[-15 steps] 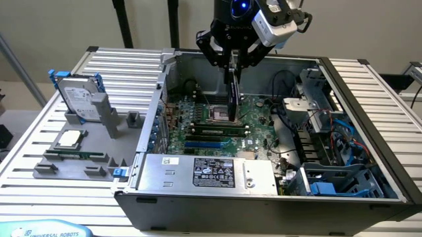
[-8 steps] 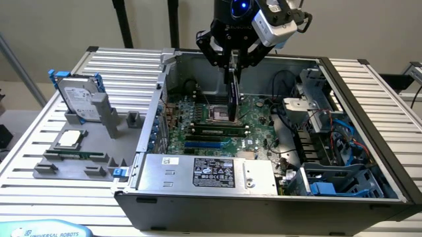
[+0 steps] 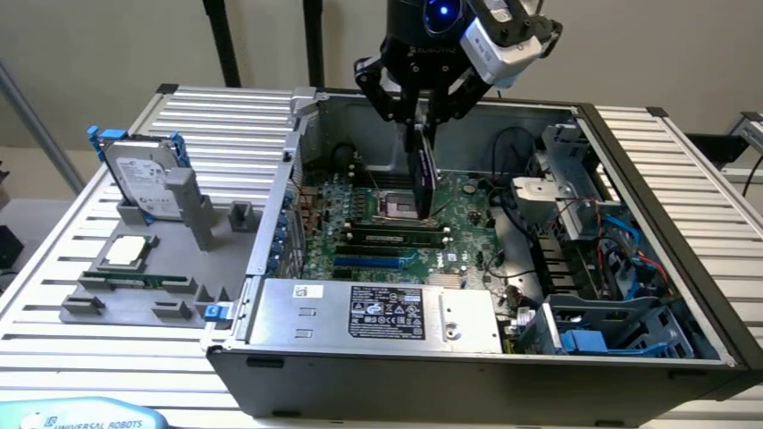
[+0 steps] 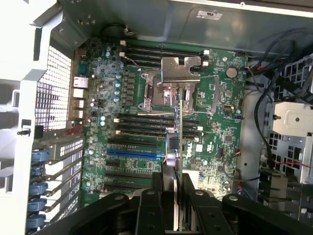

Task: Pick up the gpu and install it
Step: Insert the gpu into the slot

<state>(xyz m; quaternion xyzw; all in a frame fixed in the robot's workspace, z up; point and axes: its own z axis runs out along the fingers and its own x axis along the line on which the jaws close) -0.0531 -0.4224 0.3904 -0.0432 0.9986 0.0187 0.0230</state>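
Observation:
The gpu (image 3: 420, 183) is a thin dark card hanging upright, edge down, over the green motherboard (image 3: 357, 223) inside the open computer case (image 3: 620, 170). My gripper (image 3: 417, 121) is shut on the card's top edge. In the wrist view the gpu (image 4: 181, 142) shows edge-on between my black fingers (image 4: 159, 196), with its silver end bracket (image 4: 181, 68) at the far end, over the processor socket. The card hangs above the board and touches no slot. A blue expansion slot (image 4: 132, 152) lies on the board to one side of the card.
A power supply (image 3: 370, 313) fills the case's near side. Cables and drive cages (image 3: 596, 232) crowd the exterior view's right. Outside the case, a grey fixture (image 3: 143, 286) holds a silver hard drive in a blue frame (image 3: 143, 183), a processor chip (image 3: 128, 253) and a memory stick (image 3: 149, 279).

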